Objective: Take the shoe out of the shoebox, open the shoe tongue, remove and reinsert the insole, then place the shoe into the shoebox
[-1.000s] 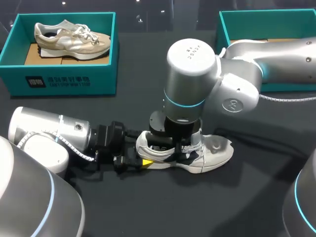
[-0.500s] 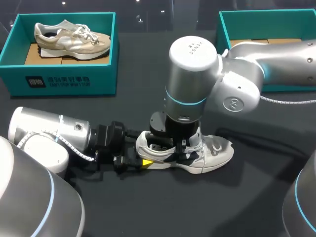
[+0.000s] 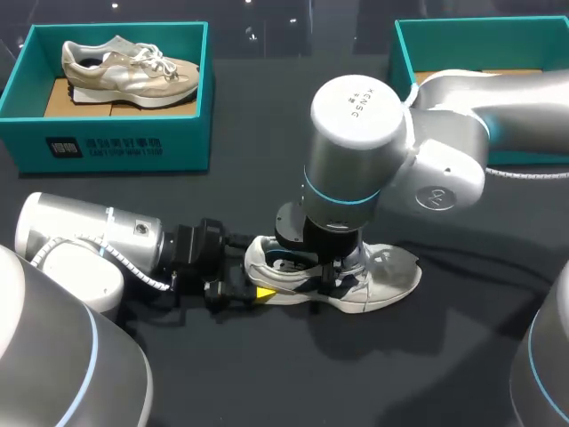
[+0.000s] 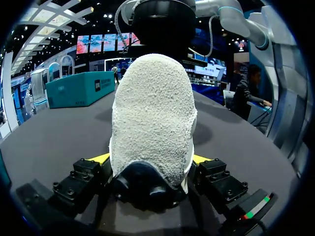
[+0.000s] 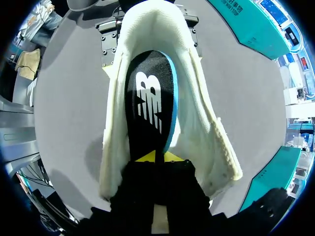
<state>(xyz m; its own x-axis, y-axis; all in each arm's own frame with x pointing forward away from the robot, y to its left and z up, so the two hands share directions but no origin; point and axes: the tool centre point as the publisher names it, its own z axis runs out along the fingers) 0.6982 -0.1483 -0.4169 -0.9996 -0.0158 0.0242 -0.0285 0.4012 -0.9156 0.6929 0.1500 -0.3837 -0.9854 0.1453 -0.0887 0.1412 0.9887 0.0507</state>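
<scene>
A white shoe [image 3: 391, 276] lies on its sole on the dark table, toe to the right. My left gripper [image 3: 264, 292] comes in low from the left and clasps its heel. In the left wrist view the fuzzy heel [image 4: 150, 108] fills the gap of the gripper [image 4: 150, 160], with a yellow tip pressed against each side. My right arm stands over the shoe's mouth, hiding only the front part of it in the head view. In the right wrist view, the right gripper [image 5: 156, 157] is shut on the end of the black insole [image 5: 147, 103], which lies inside the shoe [image 5: 202, 118].
A teal shoebox [image 3: 116, 147] at the back left holds a beige shoe [image 3: 129, 67]. A second teal shoebox [image 3: 480, 36] stands at the back right, partly behind my right arm. Bare dark table lies in front of the white shoe.
The right gripper's fingers have closed inside the shoe's mouth. The right arm's wrist has shifted slightly right and toward the front. The left arm and the shoe stay put.
</scene>
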